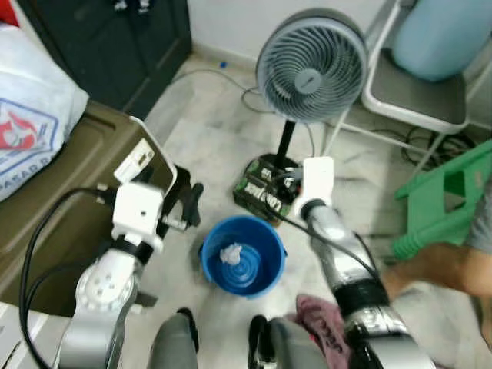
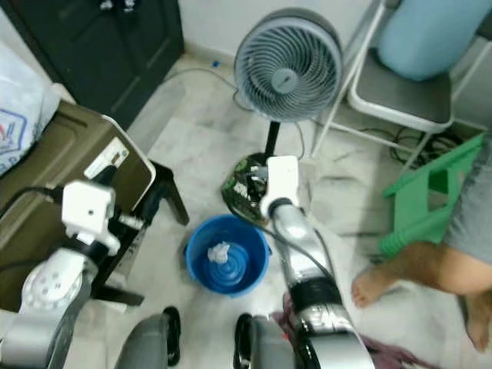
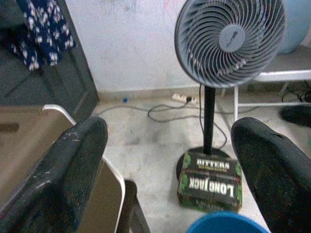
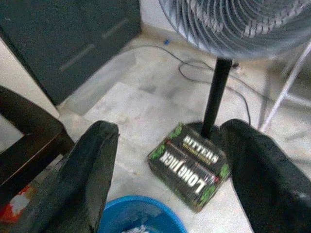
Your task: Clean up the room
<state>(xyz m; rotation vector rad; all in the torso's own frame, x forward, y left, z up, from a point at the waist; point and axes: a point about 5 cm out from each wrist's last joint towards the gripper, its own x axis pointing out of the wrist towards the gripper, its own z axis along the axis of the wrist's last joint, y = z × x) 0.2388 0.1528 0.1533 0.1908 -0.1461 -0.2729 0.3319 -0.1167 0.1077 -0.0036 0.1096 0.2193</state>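
Left eye view: I see fan (image 1: 311, 65) on tiled floor, blue bucket (image 1: 243, 256) below with crumpled paper (image 1: 231, 253) inside. Long Jack box (image 4: 190, 165) uncollected, I judge. Left gripper (image 3: 170, 170), right gripper (image 4: 170, 170): fingers apart, empty.

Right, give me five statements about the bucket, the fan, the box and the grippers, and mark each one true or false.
1. The blue bucket holds a crumpled white wad. True.
2. The fan lies tipped over on the floor. False: it stands upright on its pole.
3. A dark box printed with "Long Jack Bitters" sits at the foot of the fan. True.
4. The right gripper is shut on the box. False: its fingers are spread apart, with nothing between them.
5. The left gripper is open. True.
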